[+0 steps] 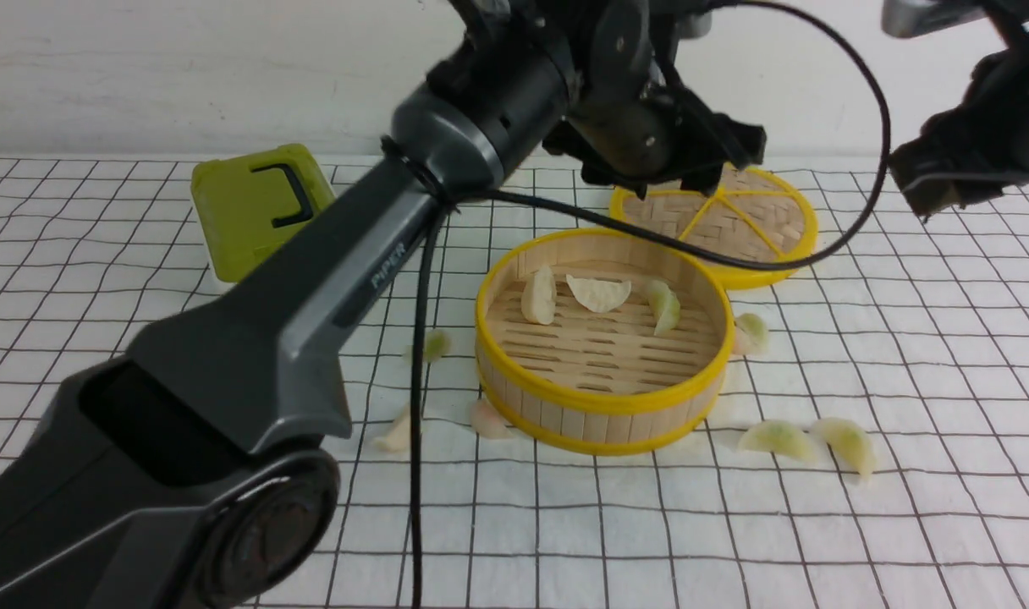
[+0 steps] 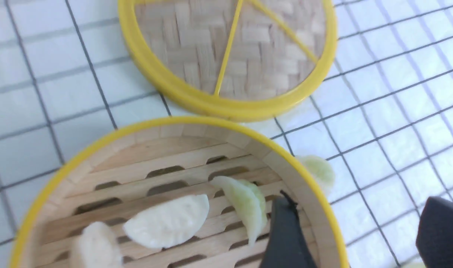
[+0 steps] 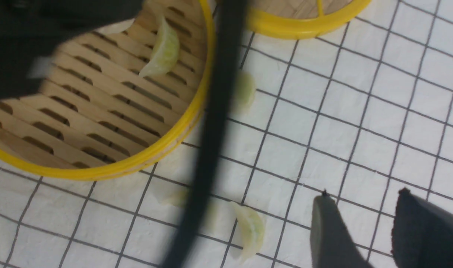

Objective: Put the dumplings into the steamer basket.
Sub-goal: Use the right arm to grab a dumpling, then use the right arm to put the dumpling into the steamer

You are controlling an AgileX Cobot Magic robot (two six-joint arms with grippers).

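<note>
A green lunch box (image 1: 256, 211) sits at ten o'clock from the steamer basket (image 1: 603, 404). Of the dumplings (image 1: 599, 292), three lie on its slats, three outside from seven to nine o'clock, and three more from three to five. The woven lid (image 1: 734, 216) lies at one o'clock. The left gripper (image 2: 357, 197) hangs spread wide and empty over the basket's two-o'clock rim. The right gripper (image 3: 362, 195), likewise parted and empty, hovers near the four-o'clock dumplings.

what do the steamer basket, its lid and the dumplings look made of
Steamer basket: looks like pale bamboo or wood slats, matte, with glossy yellow plastic-looking rims. Lid: woven bamboo strips under yellow spokes. Dumplings: translucent, slightly glossy, likely soft plastic or rubber.
</note>
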